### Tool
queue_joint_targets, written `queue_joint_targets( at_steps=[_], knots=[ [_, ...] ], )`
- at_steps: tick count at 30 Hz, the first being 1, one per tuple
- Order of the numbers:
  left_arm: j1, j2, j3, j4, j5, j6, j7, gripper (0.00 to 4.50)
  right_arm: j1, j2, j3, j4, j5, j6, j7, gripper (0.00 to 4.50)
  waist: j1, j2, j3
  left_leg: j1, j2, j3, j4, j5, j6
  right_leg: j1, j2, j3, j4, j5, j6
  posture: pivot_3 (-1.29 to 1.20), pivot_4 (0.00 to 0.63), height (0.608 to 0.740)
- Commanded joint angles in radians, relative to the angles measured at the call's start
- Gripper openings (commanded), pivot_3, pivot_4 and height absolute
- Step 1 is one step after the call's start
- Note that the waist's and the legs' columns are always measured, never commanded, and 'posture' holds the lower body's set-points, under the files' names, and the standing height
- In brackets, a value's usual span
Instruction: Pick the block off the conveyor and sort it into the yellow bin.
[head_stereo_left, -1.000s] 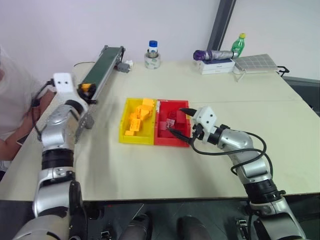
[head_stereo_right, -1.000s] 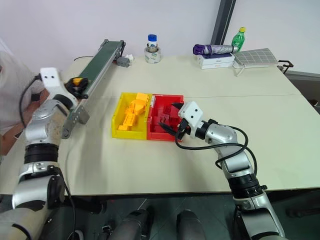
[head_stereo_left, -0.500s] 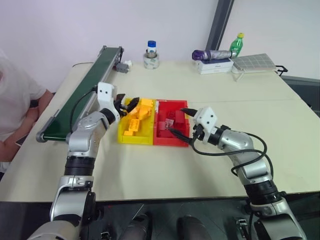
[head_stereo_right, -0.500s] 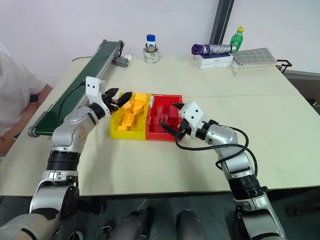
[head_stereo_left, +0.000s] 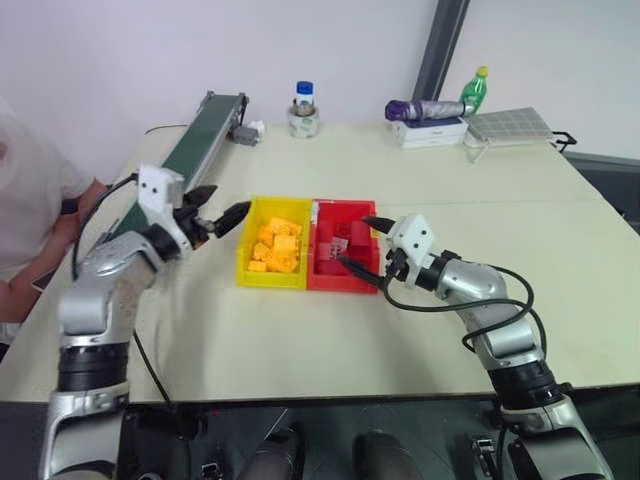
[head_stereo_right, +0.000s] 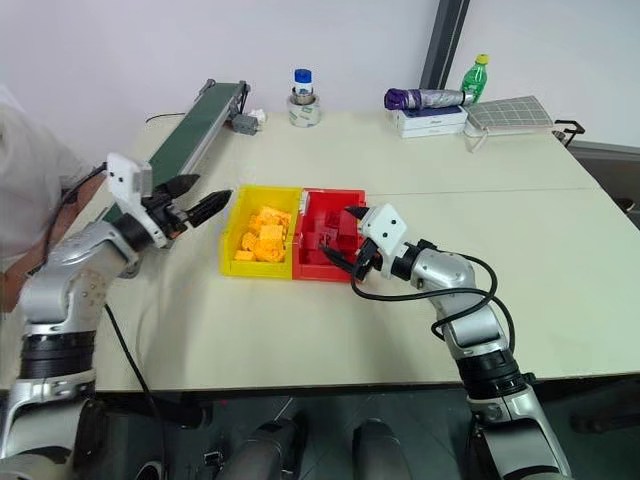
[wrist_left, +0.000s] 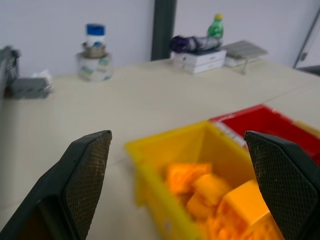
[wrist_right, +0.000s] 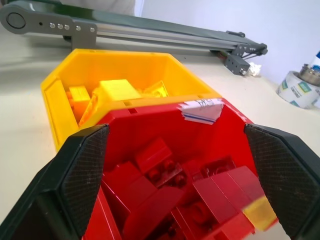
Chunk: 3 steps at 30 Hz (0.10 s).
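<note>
Beige desk (head_stereo_left: 400, 340) carries yellow bin (head_stereo_left: 250, 278). My left pincer (head_stereo_left: 222, 217), wide open and empty, now back beside bin's conveyor (head_stereo_left: 205, 125) side. Block dropped among yellow pile inside. Right pincer (head_stereo_left: 358, 242) open over red bin (head_stereo_left: 342, 283). Sort looks done.

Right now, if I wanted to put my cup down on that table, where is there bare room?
The widest bare stretch of the table lies right of the red bin, in front of the bottle and white boxes. The near edge in front of the yellow bin is bare too. It is crowded around both bins, where the left gripper and right gripper hover, and along the conveyor.
</note>
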Motion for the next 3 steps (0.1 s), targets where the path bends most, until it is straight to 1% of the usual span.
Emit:
queue_joint_targets(
  at_steps=[1,3],
  knots=[
    [0.056,0.073,0.058,-0.030,0.017,-0.047,-0.049,4.47,-0.019,-0.001,-0.012,-0.014,0.008,-0.022,0.011,4.50,0.000,0.000,0.000,0.000,0.000,0.000,0.000,0.000,0.000,0.000,0.000,0.000,0.000,0.000,-0.001,0.00,0.150,0.740],
    [0.094,0.094,0.103,-0.020,-0.007,-0.064,-0.073,4.47,-0.021,-0.002,-0.013,-0.009,0.010,-0.024,0.016,4.50,0.001,0.000,0.000,0.000,0.000,0.000,0.000,0.000,0.000,0.000,0.000,0.000,0.000,-0.001,-0.002,0.00,0.150,0.740]
  ],
)
